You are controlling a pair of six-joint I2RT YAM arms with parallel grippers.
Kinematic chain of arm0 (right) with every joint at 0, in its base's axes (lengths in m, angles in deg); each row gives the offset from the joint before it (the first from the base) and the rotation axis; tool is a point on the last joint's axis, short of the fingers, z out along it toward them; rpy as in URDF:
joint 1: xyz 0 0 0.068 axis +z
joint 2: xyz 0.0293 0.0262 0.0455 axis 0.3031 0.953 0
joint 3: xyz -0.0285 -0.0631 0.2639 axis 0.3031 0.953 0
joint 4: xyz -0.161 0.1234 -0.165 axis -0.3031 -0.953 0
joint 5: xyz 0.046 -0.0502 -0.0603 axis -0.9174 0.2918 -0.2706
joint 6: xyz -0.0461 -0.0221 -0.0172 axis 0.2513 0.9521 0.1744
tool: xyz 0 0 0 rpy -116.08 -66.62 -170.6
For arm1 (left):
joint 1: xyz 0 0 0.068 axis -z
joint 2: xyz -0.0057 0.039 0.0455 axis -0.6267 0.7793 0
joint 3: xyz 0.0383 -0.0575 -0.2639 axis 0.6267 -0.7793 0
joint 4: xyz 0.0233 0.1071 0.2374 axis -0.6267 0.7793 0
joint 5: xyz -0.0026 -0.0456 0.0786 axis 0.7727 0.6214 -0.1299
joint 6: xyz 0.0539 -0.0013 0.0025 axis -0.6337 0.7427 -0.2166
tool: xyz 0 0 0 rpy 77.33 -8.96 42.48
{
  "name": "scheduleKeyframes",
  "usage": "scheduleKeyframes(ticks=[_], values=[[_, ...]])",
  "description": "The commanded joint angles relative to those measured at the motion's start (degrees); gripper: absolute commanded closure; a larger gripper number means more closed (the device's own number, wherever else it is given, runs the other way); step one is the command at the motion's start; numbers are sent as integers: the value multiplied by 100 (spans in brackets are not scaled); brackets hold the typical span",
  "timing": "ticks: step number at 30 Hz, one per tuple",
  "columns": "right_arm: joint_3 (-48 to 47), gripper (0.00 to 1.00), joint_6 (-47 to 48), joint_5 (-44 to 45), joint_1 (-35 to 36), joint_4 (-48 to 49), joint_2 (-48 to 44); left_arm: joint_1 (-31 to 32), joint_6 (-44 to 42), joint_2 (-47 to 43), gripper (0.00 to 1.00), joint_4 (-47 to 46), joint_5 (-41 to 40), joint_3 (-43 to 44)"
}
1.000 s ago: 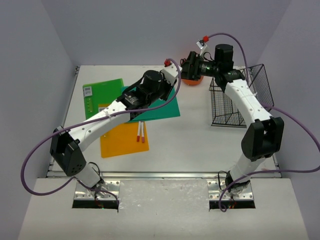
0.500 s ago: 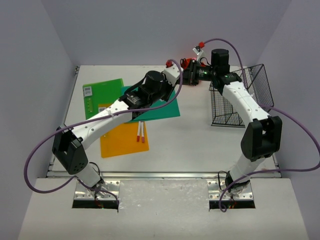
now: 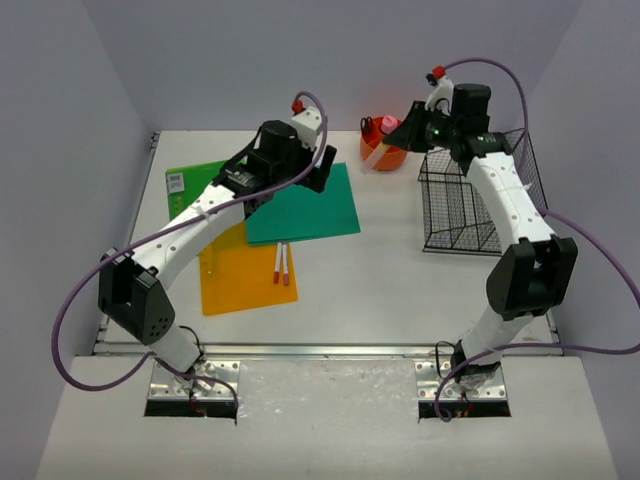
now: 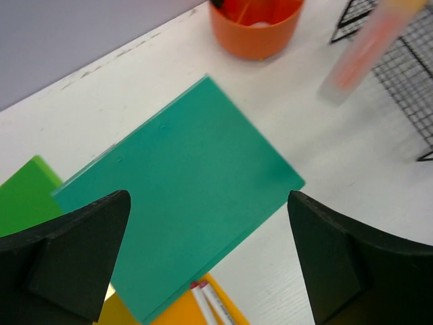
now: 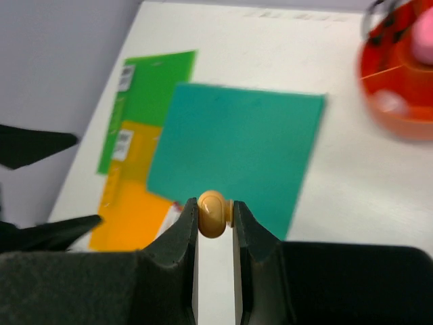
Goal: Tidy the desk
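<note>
The white desk point(image 3: 390, 270) holds a teal folder point(image 3: 305, 205), a green folder point(image 3: 200, 180) and an orange folder point(image 3: 240, 275) on its left half. My left gripper point(image 3: 322, 175) hangs open over the teal folder point(image 4: 176, 196), with nothing between its fingers point(image 4: 81, 244). My right gripper point(image 3: 405, 135) is raised by the orange cup point(image 3: 388, 158). It is shut point(image 5: 215, 206) on the yellow end of a pale, orange-tinted pen point(image 3: 372, 157), which slants down to the left. That pen point(image 4: 358, 51) looks blurred in the left wrist view.
A black wire basket point(image 3: 470, 200) stands at the back right, beside the cup point(image 4: 257, 27). Two white pens with red caps point(image 3: 281, 265) lie along the orange folder's right edge, just below the teal folder. Lavender walls close in three sides.
My left gripper has opened and drawn back to the left, away from the cup. My right gripper has shut on the pen and moved right with it.
</note>
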Motion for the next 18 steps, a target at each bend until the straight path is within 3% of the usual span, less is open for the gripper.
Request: scheduleKeyframes(ticks=[1,6,18], values=[[-708,100,1074,2205,-274,-308,216,-506,59,-556,0,294,60,-167],[-1102,100,1379,3072,-318,-26,593,-575,-16,-761,0,238,31,-550],[-1332,100,1367,3441,-410,1363,1288,-801,-210,-856,0,247,-82,-923]])
